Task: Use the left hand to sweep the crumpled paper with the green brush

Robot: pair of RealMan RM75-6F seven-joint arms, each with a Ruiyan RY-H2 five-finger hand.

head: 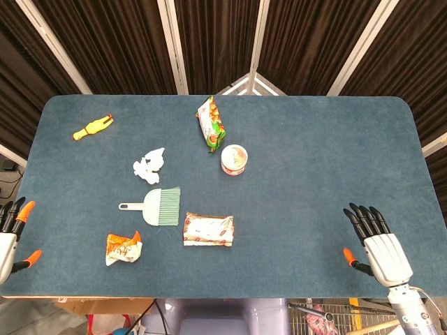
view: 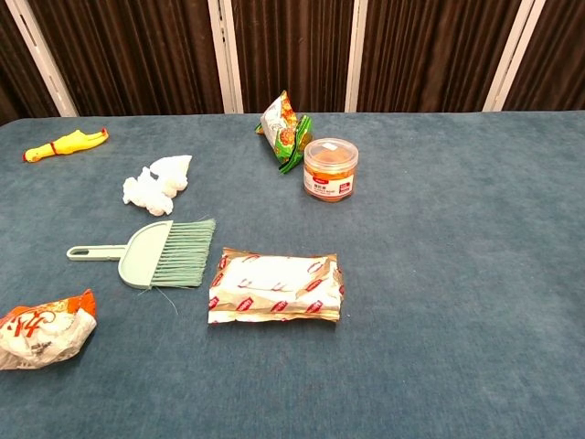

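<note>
The green brush [head: 156, 206] [view: 154, 253] lies flat on the blue table, handle to the left and bristles to the right. Just beyond it sits the white crumpled paper [head: 149, 165] [view: 156, 182]. In the head view my left hand [head: 10, 237] hovers at the table's near left corner, fingers spread and empty, well left of the brush. At the near right corner is my right hand [head: 376, 244], likewise spread and holding nothing. Neither hand shows in the chest view.
A red-and-white packet [head: 208, 229] lies right of the brush; an orange snack bag [head: 123, 248] lies near its front left. A clear-lidded jar [head: 234, 159], a green snack bag [head: 211, 124] and a yellow toy [head: 92, 128] sit further back.
</note>
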